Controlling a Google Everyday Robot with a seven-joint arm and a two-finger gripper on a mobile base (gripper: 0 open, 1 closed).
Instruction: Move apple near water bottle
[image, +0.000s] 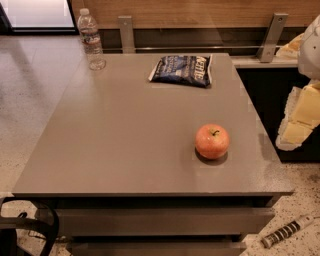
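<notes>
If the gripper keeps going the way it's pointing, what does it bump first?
The gripper, right of the table, seems to point down and slightly left. It would likely meet the table's right edge or the floor beside it first, not the apple. Depth is unclear.

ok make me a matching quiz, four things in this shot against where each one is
Things:
1 apple
2 water bottle
3 chip bag
4 gripper

Places:
a standing at the far left corner of the table
b off the table, past its right edge
c lying flat near the middle of the far edge
d on the near right part of the tabletop

Pairs: 1-d, 2-a, 3-c, 4-b
</notes>
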